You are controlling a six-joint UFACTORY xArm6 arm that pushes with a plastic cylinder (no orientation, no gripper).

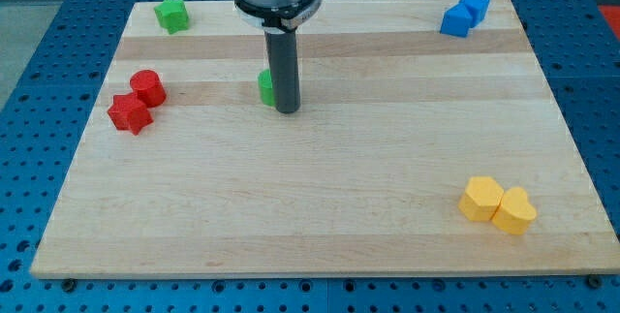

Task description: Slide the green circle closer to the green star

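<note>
The green circle (265,87) sits on the wooden board (320,206), left of the view's middle, half hidden behind my rod. My tip (288,110) rests on the board right at the circle's right side, touching or nearly touching it. The green star (173,15) lies at the view's top left, near the board's corner, well apart from the circle.
A red cylinder (148,88) and a red star (129,113) sit together at the left edge. Two blue blocks (464,15) lie at the top right. A yellow hexagon (480,199) and a yellow heart (514,210) sit at the bottom right.
</note>
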